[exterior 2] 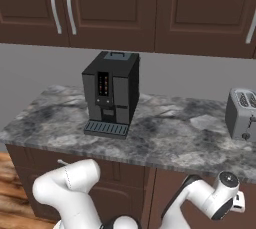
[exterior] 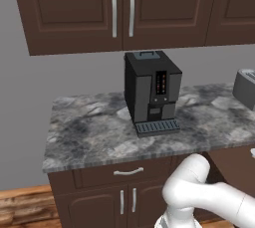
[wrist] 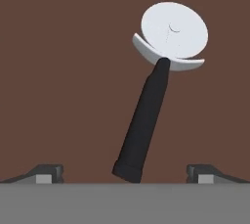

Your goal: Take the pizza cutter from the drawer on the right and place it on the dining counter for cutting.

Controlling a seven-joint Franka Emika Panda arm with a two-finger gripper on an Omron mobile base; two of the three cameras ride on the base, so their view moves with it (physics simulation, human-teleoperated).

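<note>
In the hand view the claw (wrist: 125, 173) stood wide apart, its two dark fingertips (wrist: 46, 172) at the lower left and lower right of the frame, gripping nothing. Between them lay the pizza cutter (wrist: 155, 91) on the brown drawer floor (wrist: 63, 81), black handle running up from bottom centre, tilted right, to the pale round wheel in the upper right. Over in the left base view, the black coffee machine (exterior: 151, 91) sat mid-frame on the grey marbled desk (exterior: 89, 132), a grey toaster (exterior: 245, 87) at the right edge, brown cabinets (exterior: 119, 8) above.
</note>
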